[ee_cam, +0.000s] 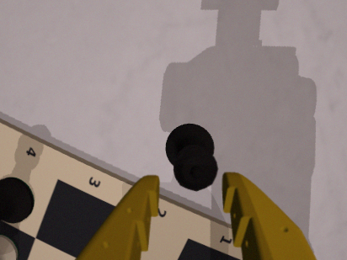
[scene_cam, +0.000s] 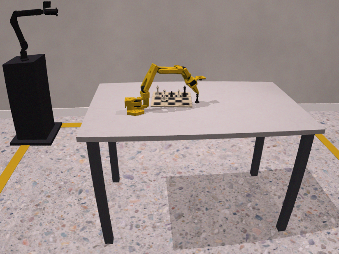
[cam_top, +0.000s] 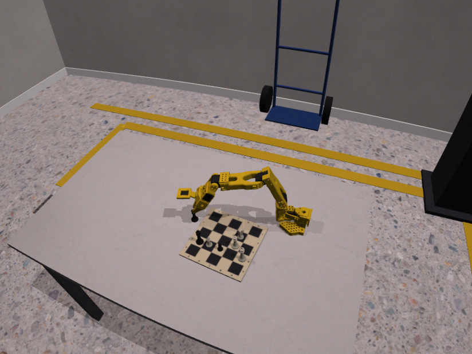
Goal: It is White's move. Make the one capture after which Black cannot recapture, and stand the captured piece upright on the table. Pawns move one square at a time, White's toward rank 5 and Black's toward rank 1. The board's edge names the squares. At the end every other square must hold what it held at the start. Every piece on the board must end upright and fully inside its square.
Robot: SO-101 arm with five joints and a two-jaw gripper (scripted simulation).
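A black chess piece (cam_top: 194, 217) (scene_cam: 196, 99) (ee_cam: 189, 142) stands upright on the table, just off the board's edge near ranks 1 and 2. My gripper (cam_top: 193, 211) (scene_cam: 197, 93) (ee_cam: 190, 177) is slightly open around its top, with a gap on both sides in the wrist view. On the board (cam_top: 236, 276) (scene_cam: 169, 106) (ee_cam: 67, 163), a tall black piece (cam_top: 199, 238) (scene_cam: 184, 91) (ee_cam: 16, 200) stands beside rank label 4. A small white piece (cam_top: 209, 242) (scene_cam: 178, 93) and a small black piece (cam_top: 219, 247) (scene_cam: 171, 93) stand beyond it. Several pieces look upright; their exact types are hard to tell.
Three more white pieces, one nearer the arm's base (cam_top: 240, 234), one in the middle (cam_top: 235, 242) and one tall (cam_top: 242, 254), stand on the board's far side from my gripper. A black pedestal (scene_cam: 28, 95) with another arm stands beyond the table.
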